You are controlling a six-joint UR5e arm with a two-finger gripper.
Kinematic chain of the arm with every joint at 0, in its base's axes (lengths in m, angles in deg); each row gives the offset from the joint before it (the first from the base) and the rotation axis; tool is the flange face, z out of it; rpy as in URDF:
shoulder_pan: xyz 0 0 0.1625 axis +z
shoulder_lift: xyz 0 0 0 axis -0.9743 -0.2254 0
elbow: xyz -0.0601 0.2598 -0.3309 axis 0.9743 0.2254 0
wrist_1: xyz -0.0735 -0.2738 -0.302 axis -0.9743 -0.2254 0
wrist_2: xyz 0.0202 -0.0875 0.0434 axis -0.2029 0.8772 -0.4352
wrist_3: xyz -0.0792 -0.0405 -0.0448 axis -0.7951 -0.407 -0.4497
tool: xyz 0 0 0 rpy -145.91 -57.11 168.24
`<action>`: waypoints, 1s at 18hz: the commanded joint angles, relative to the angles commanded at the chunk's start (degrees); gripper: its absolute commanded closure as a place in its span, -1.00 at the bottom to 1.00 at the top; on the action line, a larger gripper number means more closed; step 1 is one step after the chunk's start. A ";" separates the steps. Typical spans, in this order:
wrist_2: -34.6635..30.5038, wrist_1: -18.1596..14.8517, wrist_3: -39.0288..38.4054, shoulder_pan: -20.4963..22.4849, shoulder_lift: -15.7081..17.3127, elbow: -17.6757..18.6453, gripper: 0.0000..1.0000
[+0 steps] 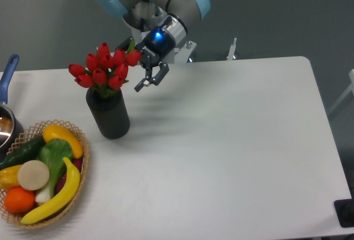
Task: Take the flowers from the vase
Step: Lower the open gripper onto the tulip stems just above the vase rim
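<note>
The flowers (104, 67), a bunch of red tulip buds with green leaves, stand upright in the black cylindrical vase (109, 115) at the left of the white table (232, 140). My gripper (146, 82) hangs just to the right of the buds, at about their height, tilted down and to the left. Its two dark fingers are spread apart with nothing between them. It is close to the rightmost bud; I cannot tell whether it touches it.
A wicker basket (83, 168) with yellow, green and orange produce sits at the front left. A metal pot with a blue handle (9, 68) is at the left edge. The arm's base stands behind the table's far edge.
</note>
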 joint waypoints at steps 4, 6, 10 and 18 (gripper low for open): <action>0.88 0.00 0.00 -1.14 -1.49 -1.66 -1.00; 0.88 0.00 0.00 -2.37 -2.63 -2.55 -1.00; 0.88 0.09 0.09 -3.34 -2.99 -2.64 -1.00; 0.88 0.26 0.18 -4.84 -4.57 -3.52 -0.19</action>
